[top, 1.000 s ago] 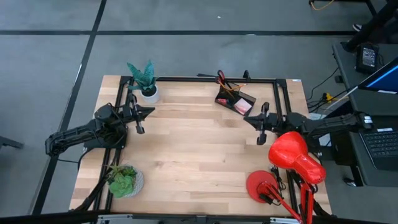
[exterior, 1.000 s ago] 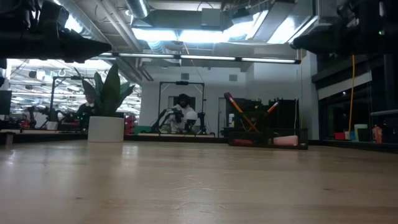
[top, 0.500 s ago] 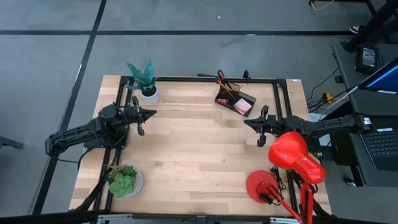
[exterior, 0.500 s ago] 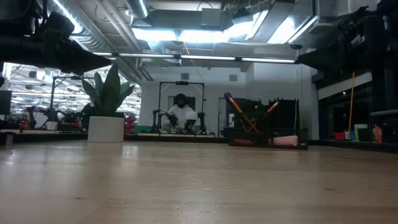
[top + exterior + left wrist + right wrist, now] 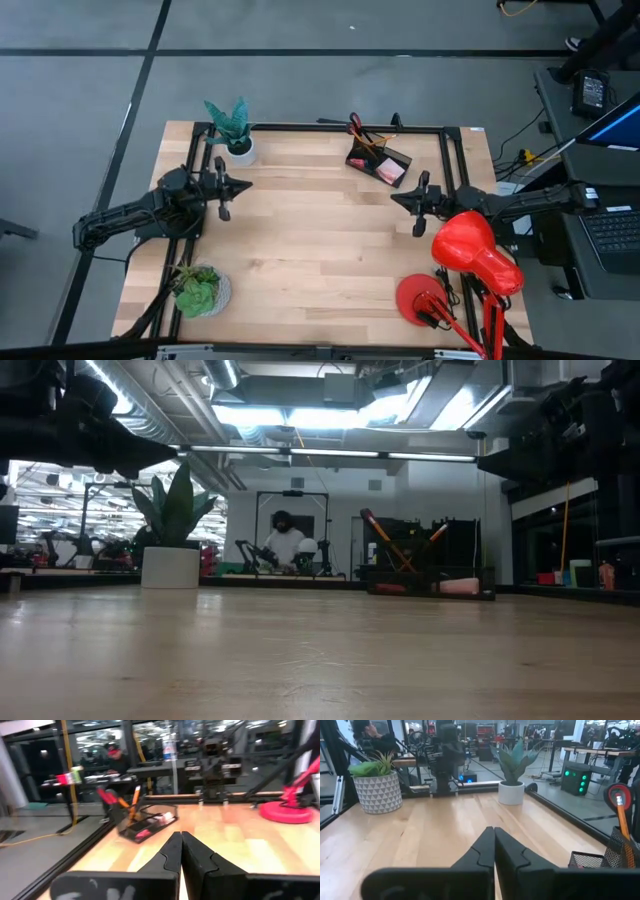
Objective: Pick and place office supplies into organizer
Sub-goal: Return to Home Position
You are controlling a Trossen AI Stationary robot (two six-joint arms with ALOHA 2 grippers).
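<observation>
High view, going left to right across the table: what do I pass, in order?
Succulent in a patterned pot → black organizer → red desk lamp. Left out because they overlap these: the tall plant in the white pot, the left gripper and the right gripper, both with jaws shut.

No legible text, label, brand, number or sign anywhere.

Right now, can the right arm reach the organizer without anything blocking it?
Probably yes: the organizer sits close to the right gripper, and only bare table lies between them.
</observation>
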